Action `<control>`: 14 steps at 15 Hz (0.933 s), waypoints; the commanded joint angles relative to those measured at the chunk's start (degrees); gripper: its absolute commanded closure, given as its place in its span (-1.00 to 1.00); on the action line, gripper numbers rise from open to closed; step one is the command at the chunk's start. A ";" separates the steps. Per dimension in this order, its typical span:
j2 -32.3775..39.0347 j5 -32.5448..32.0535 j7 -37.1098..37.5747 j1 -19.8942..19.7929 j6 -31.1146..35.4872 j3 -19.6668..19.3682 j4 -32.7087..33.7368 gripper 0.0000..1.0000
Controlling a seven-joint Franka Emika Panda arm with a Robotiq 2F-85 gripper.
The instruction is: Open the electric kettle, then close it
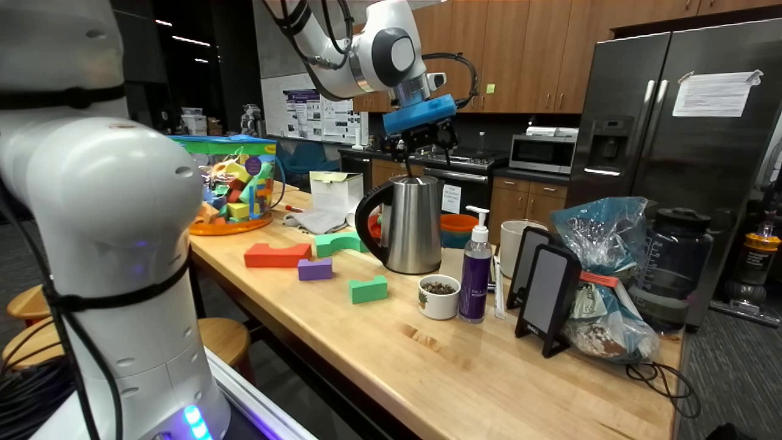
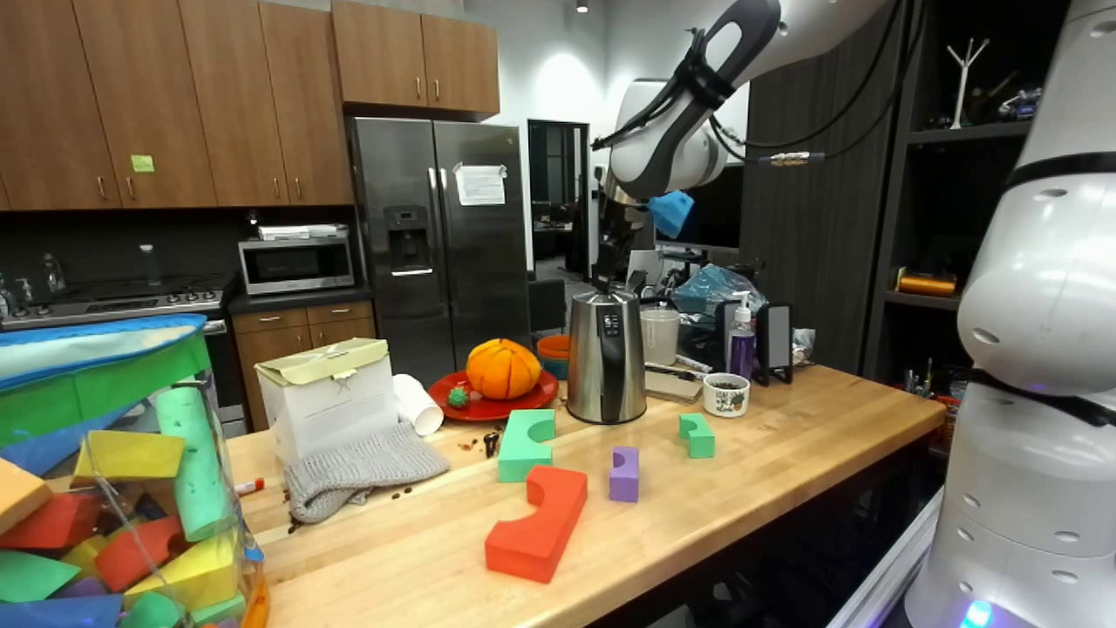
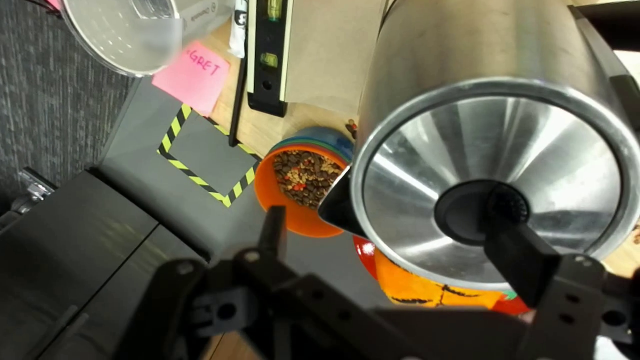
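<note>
The table (image 1: 489, 379) carries the electric kettle (image 1: 415, 229), upright, its lid (image 3: 480, 145) seated in the rim. Above the kettle hangs the tool (image 3: 390, 220), its fingers (image 3: 273, 227) spread wide and gripping nothing; one fingertip (image 3: 517, 255) overlaps the lid's black centre in the wrist view, whether touching I cannot tell. Near the kettle are a red plate (image 2: 497, 410) bearing an orange pumpkin (image 2: 503, 369), a purple-labelled pump bottle (image 1: 475, 278) and a small white pot (image 1: 438, 307).
</note>
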 commanded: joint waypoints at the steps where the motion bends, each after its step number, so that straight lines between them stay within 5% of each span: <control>1: -0.49 0.39 -1.00 -0.08 -0.81 0.25 0.30 -1.00; 14: -0.97 3.55 -1.63 -0.05 -3.16 0.07 -0.53 -1.00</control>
